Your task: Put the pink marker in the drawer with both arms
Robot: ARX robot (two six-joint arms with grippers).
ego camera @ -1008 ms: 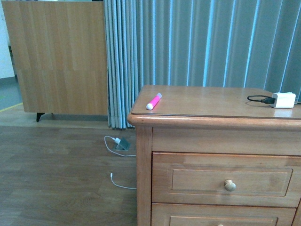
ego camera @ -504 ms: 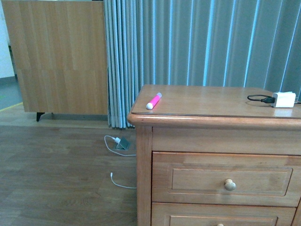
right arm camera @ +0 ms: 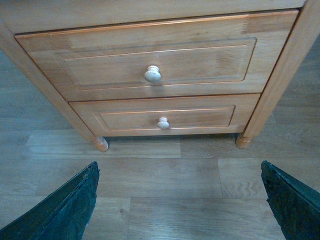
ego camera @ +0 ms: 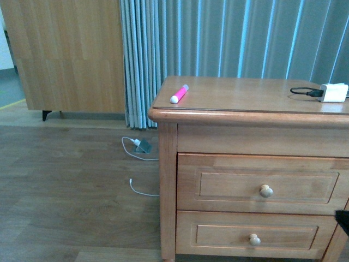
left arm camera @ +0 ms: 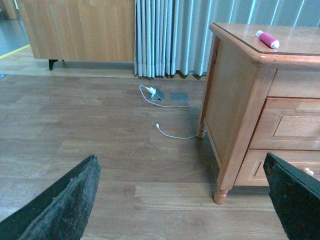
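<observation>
The pink marker (ego camera: 179, 94) lies on the top of the wooden cabinet (ego camera: 256, 117), near its left front corner, white cap toward the front; it also shows in the left wrist view (left arm camera: 268, 39). The drawer (ego camera: 229, 185) is the upper one, shut, with a round pale knob (ego camera: 266, 190). My left gripper (left arm camera: 180, 160) is open over the floor, left of the cabinet and high up. My right gripper (right arm camera: 179, 165) is open over the floor in front of the drawer (right arm camera: 200, 65), holding nothing. A black piece (ego camera: 342, 221) shows at the front view's right edge.
A lower drawer (ego camera: 240, 234) sits under the upper one, also shut. A white charger (ego camera: 334, 91) with a black cable lies on the cabinet's right side. A white cable and plug (ego camera: 139, 147) lie on the floor by the curtain (ego camera: 218, 38). A wooden panel (ego camera: 65, 54) stands far left.
The front view has tilted down: the cabinet sits higher in the picture and more of the lower drawer now shows. A black piece has come in at the right edge. The marker lies where it was.
</observation>
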